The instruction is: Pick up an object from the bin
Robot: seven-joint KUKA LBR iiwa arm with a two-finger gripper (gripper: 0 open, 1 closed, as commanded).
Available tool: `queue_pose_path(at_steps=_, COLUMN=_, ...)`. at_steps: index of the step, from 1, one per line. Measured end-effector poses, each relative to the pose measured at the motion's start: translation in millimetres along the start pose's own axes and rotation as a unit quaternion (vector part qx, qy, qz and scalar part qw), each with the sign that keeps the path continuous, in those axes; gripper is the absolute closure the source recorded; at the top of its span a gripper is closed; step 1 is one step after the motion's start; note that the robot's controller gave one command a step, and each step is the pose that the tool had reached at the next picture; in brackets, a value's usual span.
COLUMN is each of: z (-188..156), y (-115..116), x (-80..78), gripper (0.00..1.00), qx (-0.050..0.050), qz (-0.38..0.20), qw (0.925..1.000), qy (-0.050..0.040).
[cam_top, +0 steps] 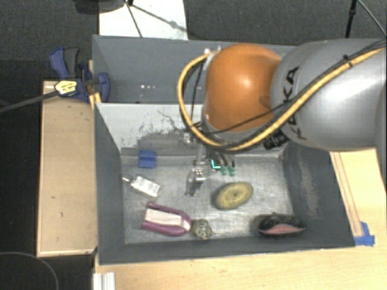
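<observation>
Six small things lie scattered on the scuffed, speckled floor of the grey metal bin (112,174). The tool (195,185), a slim piece of bright metal hanging from the wrist beneath the smooth orange cover (239,86), stands low over a bare patch near the middle of the floor. Whether it is apart or together I cannot tell, and nothing shows clamped in it.

Nearest to it, just beside it toward the view's right, lies an olive disc (233,196), flat and round, with a dull, rough-looking face and a darker centre. Near it on the other side lies a white packet (144,186), small, oblong and glossy, set askew on the floor. Farther back, toward the rear wall, sits a blue block (147,158), squarish and matt.

Along the front wall lies a purple and white thing (164,220), long and curved with a smooth sheen. Just beside its right end is a small grey-green lump (202,229), knobbly and rounded; whether the two touch I cannot tell. Toward the front right corner rests a dark oval thing (279,224) with a soft pink strip along it. A yellow-and-black cable (181,95) loops round the orange cover.
</observation>
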State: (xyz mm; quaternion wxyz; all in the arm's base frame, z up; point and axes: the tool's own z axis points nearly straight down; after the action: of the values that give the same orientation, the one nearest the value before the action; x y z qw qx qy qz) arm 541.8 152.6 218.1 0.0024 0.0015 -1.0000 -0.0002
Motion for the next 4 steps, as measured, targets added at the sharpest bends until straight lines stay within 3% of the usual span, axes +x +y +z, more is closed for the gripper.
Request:
queue_pose_path(at_steps=1, z=29.7, y=-90.7, x=-11.5, gripper=0.0, qx=0.002, qz=-0.015, qw=0.9999, qy=-0.0021)
queue_pose_path(at_steps=2, z=118.7, y=-138.9, x=25.2, gripper=0.0, qx=0.001, qz=-0.081, qw=0.9967, qy=0.0007)
queue_pose_path(at_steps=3, z=147.2, y=-175.9, x=-6.7, gripper=0.0, qx=0.001, qz=-0.124, qw=0.9923, qy=-0.0047)
queue_pose_path(at_steps=4, z=145.5, y=-174.8, x=-6.3, gripper=1.0, qx=0.001, qz=-0.122, qw=0.9925, qy=-0.0033)
